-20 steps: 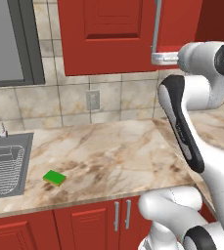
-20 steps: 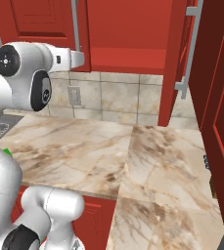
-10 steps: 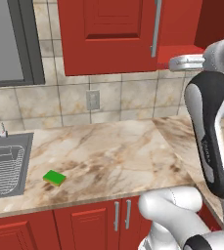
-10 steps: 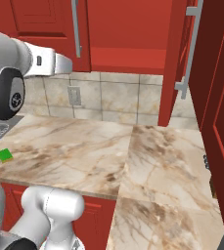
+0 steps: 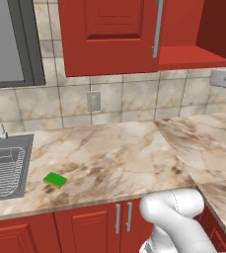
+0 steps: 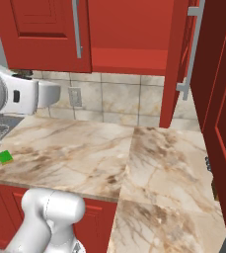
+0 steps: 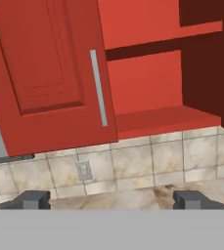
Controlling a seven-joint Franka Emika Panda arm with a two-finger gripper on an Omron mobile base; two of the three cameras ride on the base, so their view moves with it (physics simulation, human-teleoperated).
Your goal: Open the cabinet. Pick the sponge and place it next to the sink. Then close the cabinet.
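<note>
Hand (image 7: 111,200) wide open, holding nothing, at the bottom of the hand view facing the cabinet (image 7: 59,73), whose right door stands open. Sponge (image 5: 55,180) lies flat on the countertop (image 5: 119,158) at lower left, just beside the sink (image 5: 6,168).

Glossy red cabinet (image 5: 109,37), green-and-yellow sponge (image 5: 55,180)

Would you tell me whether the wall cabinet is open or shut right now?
Half open: the cabinet's right door stands swung out, baring the red shelf, while the left door is shut.
</note>
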